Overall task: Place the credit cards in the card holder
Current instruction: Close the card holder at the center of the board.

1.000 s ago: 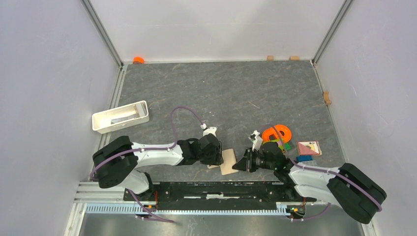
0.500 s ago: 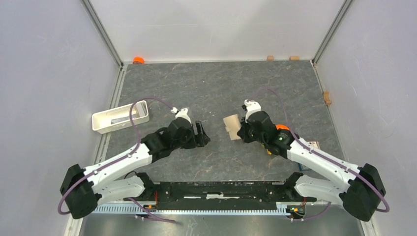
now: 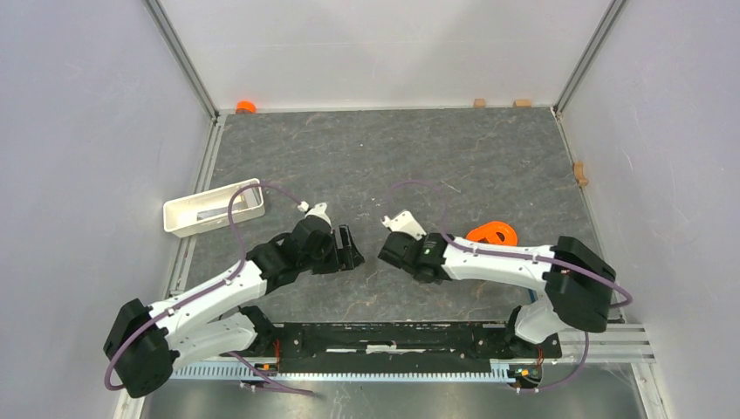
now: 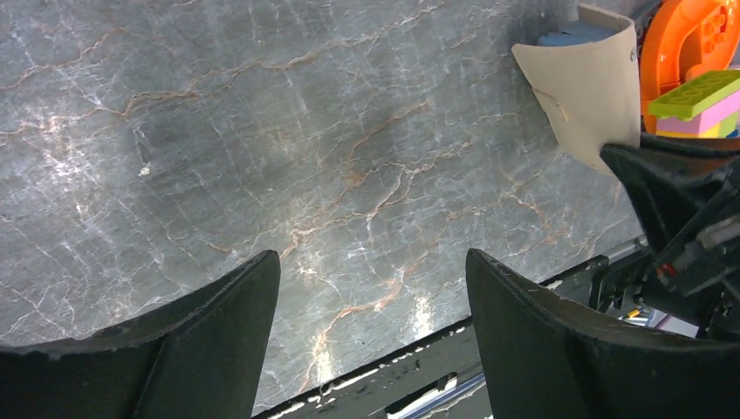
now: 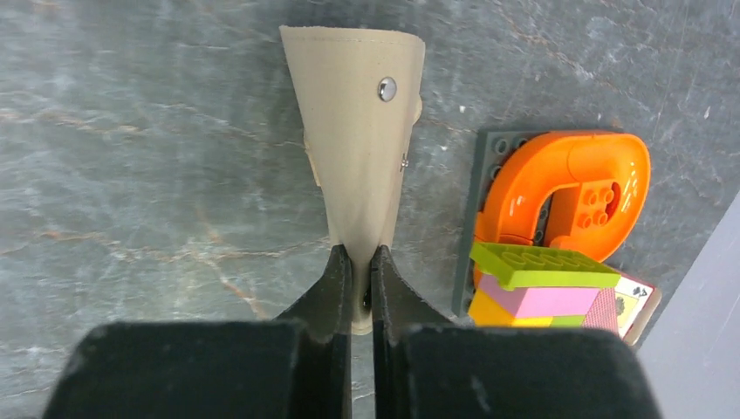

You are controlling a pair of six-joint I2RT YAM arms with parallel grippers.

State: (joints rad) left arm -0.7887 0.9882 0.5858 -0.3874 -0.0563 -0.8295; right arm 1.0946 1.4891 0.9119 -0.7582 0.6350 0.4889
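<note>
Right gripper (image 5: 359,262) is pinched tight on the near edge of the holder (image 5: 358,131), whose long axis runs straight out from its fingers, just across from the left gripper (image 4: 371,288), which gapes wide, empty, with the holder ahead to its right.

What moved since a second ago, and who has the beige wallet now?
The right gripper closed on the beige-tan fabric card holder and carried it away from the near edge, farther out. The left gripper opened and pulled back leftward. The white rectangular tray and orange curved toy stayed put.
</note>
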